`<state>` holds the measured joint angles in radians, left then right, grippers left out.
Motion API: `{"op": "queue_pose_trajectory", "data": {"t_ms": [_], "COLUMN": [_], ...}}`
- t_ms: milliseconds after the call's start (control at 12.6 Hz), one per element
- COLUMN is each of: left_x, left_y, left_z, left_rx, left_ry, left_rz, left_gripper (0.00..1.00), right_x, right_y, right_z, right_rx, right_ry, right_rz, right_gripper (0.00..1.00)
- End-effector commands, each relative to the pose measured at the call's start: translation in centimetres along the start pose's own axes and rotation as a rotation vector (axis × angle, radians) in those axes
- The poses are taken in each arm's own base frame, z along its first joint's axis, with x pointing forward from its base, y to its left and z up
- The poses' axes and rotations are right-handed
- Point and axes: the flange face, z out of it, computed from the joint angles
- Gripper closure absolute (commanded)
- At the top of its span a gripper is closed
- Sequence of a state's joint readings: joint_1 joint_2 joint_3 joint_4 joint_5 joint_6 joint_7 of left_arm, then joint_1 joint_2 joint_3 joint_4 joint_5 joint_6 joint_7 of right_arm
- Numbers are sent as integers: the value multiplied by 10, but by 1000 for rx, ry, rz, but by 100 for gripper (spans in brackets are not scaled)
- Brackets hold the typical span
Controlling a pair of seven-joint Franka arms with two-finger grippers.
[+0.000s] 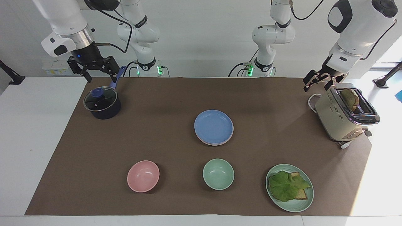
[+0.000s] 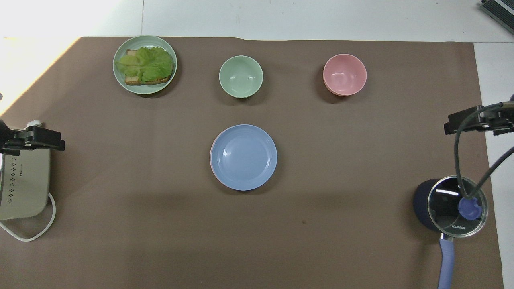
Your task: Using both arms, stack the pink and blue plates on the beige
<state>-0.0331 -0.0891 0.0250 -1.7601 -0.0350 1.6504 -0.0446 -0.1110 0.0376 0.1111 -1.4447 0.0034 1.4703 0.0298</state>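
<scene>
Blue plate [image 1: 214,126] well apart from end effectors

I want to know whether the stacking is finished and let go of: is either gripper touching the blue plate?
Apart. The facing view shows the right gripper raised near the pot and the left gripper by the toaster, with bare mat between each and the blue plate.

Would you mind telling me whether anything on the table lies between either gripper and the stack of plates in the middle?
Nothing visible does. The blue plate tops the stack, bare mat all round. The right gripper is over the pot, the left gripper over the toaster; both open and empty.
</scene>
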Motion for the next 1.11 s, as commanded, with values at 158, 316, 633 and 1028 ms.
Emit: {"op": "queue_pose_trajectory", "data": {"t_ms": [158, 316, 633, 1028], "left_x": [-2, -2, -2, -2], "left_y": [-3, -3, -3, -3], "left_z": [-6, -6, -6, -6], "left_rx": [20, 20, 20, 20], "left_ry": [0, -1, -1, 0], "left_rz": [2, 1, 1, 2], "left_gripper": [0, 0, 0, 0], "right_x": [1, 1, 1, -1], "right_y": [6, 6, -5, -2], "right_z": [-3, -3, -2, -1], "right_rx": [-22, -22, -27, -25], "right_ry": [-7, -7, -9, -14], "right_rz": [-9, -7, -18, -14], "right_gripper": [0, 0, 0, 0]}}
